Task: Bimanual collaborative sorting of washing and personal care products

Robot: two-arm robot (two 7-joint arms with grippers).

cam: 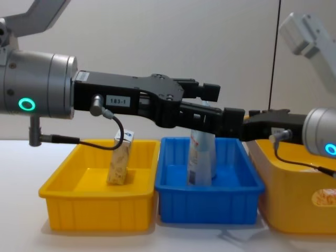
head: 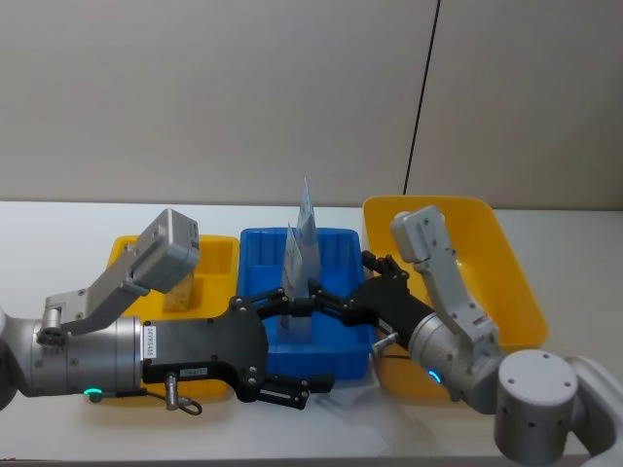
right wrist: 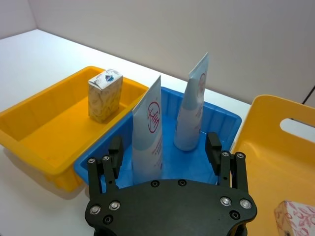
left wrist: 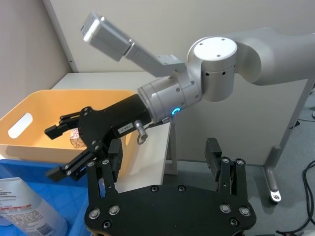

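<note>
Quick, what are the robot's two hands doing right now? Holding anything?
Left hand: open, holding nothing, above the blue bin beside the tubes.
Right hand: open, empty, over the same bin.

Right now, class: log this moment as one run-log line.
left gripper: open, above blue bin | right gripper: open, facing it | two tubes upright in blue bin | carton in yellow bin
</note>
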